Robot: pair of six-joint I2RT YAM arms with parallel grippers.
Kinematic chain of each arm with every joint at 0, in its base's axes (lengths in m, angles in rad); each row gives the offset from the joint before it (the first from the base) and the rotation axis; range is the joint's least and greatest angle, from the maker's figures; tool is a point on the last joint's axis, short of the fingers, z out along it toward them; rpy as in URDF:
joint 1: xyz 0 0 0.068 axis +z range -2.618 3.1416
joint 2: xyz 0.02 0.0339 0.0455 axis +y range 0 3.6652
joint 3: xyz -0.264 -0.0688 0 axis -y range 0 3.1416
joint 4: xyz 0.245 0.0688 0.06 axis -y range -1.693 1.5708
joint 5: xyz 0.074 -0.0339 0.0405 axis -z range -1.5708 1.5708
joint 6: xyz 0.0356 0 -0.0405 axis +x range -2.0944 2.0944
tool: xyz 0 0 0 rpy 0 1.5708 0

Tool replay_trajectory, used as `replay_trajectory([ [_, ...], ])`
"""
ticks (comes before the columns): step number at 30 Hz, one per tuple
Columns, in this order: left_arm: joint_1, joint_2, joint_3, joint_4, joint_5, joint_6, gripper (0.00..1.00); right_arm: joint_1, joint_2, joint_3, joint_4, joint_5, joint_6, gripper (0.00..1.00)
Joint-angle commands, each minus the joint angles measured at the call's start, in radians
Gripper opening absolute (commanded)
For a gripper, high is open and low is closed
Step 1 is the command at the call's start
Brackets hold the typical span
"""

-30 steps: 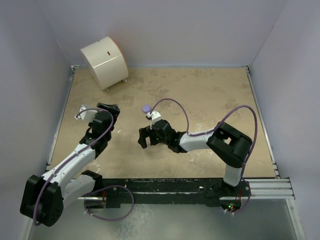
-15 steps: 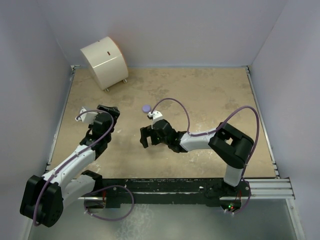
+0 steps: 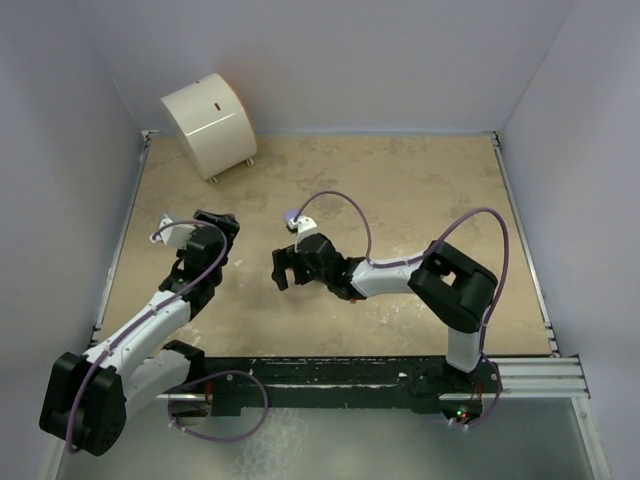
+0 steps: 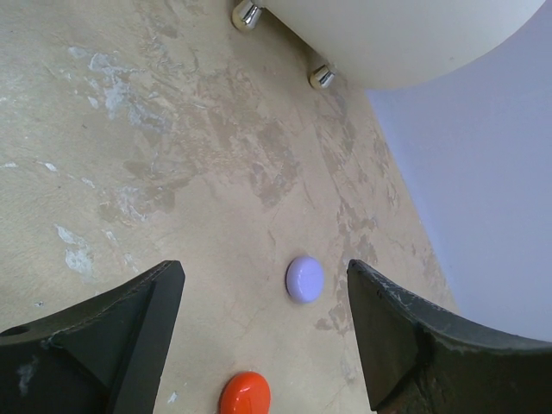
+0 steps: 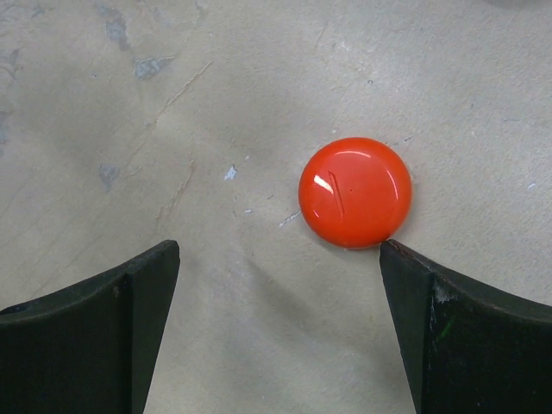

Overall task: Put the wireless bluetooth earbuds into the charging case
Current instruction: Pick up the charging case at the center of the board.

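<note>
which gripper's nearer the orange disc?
Right. The right gripper hangs over the orange disc, framed by its open fingers; the left gripper is farther, the disc small in its view.

Construction: the left arm (image 3: 150, 320) and right arm (image 3: 385, 277) have white link shells with black joint housings. A lilac cable (image 3: 482, 211) loops along each. The left hand (image 3: 213, 228) and right hand (image 3: 287, 268) are black; fingers (image 4: 405, 345) matte, edges scuffed grey.

I see my left gripper (image 4: 263, 274) with its jaws spread wide over the table (image 4: 129, 129). A lilac disc (image 4: 304, 279) lies between them, closer to the right jaw. An orange disc (image 4: 244, 395) lies nearer the front between them. Beyond the jaws a white drum (image 4: 405, 34) stands on metal feet (image 4: 321, 77).
</note>
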Motion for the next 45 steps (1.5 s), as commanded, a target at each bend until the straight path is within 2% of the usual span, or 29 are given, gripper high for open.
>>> replay_trajectory([
  [1, 0.006, -0.041, -0.002, -0.036, -0.043, -0.010, 0.76, 0.017, -0.005, 0.052, 0.008, 0.001, -0.016, 1.00],
  [16, 0.006, -0.095, -0.008, -0.085, -0.073, -0.013, 0.79, 0.025, -0.116, 0.026, -0.073, 0.115, -0.051, 1.00],
  [24, 0.007, -0.110, -0.002, -0.081, -0.028, 0.018, 0.79, 0.019, -0.032, 0.105, -0.161, 0.218, -0.161, 1.00],
  [36, 0.018, -0.130, 0.008, -0.083, 0.035, 0.043, 0.79, -0.031, 0.045, 0.166, -0.136, 0.153, -0.349, 0.98],
  [45, 0.029, -0.124, 0.007, -0.080, 0.050, 0.045, 0.79, -0.036, 0.065, 0.165, -0.093, 0.100, -0.447, 0.87],
])
